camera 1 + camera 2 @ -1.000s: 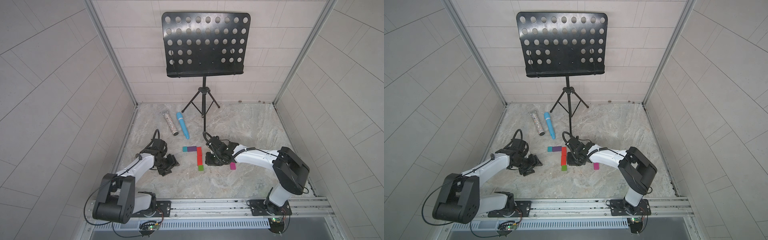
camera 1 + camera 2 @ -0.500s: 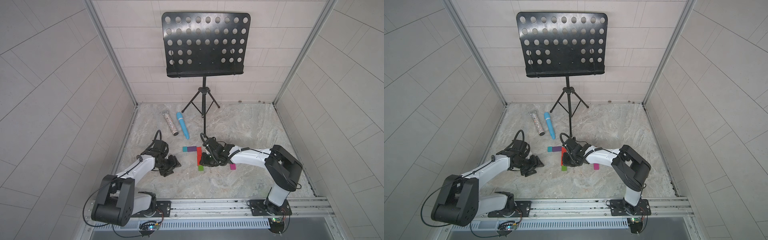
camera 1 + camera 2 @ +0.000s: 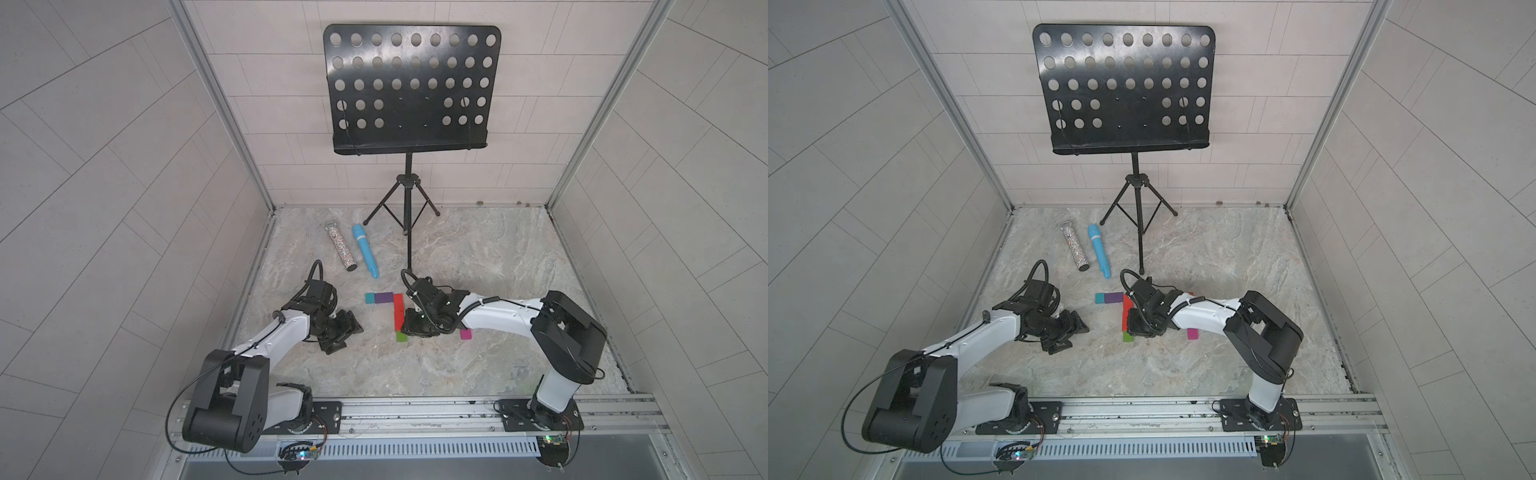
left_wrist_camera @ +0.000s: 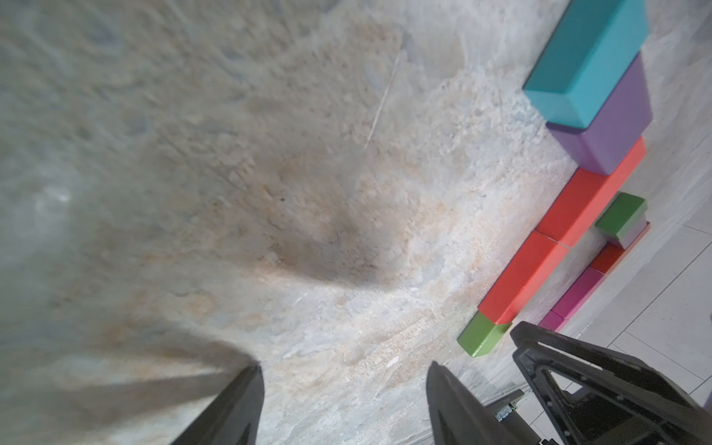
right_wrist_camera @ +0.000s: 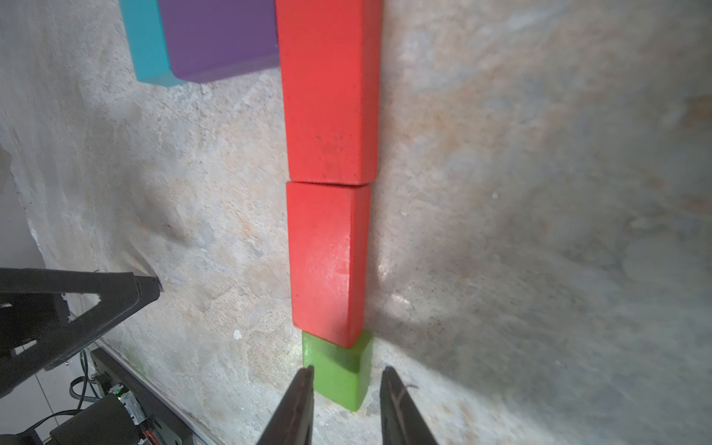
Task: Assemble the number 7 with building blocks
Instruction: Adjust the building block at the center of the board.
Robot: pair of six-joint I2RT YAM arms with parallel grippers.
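Observation:
The building blocks form a figure on the marble floor. A teal block (image 3: pixel 369 297) and a purple block (image 3: pixel 384 297) make the bar. Two red blocks (image 5: pixel 327 88) (image 5: pixel 327 258) and a green block (image 5: pixel 337 373) make the stem. My right gripper (image 5: pixel 346 371) is low at the stem's foot, jaws a little open and straddling the green block's near end, with a gap on one side. My left gripper (image 4: pixel 343 366) stands open over bare floor, left of the figure (image 3: pixel 345 330). A loose magenta block (image 3: pixel 466 333) lies right of the stem. Several more blocks (image 4: pixel 622 217) lie beyond it.
A black music stand (image 3: pixel 409 87) rises on its tripod (image 3: pixel 407 208) at the back. A blue microphone (image 3: pixel 365 250) and a glittery silver tube (image 3: pixel 341 247) lie behind the figure. Tiled walls close three sides and a metal rail (image 3: pixel 415 409) runs along the front.
My right gripper has slid left and nearer, down to the green block at the stem's foot, and its jaws have parted a little. My left jaws have widened slightly.

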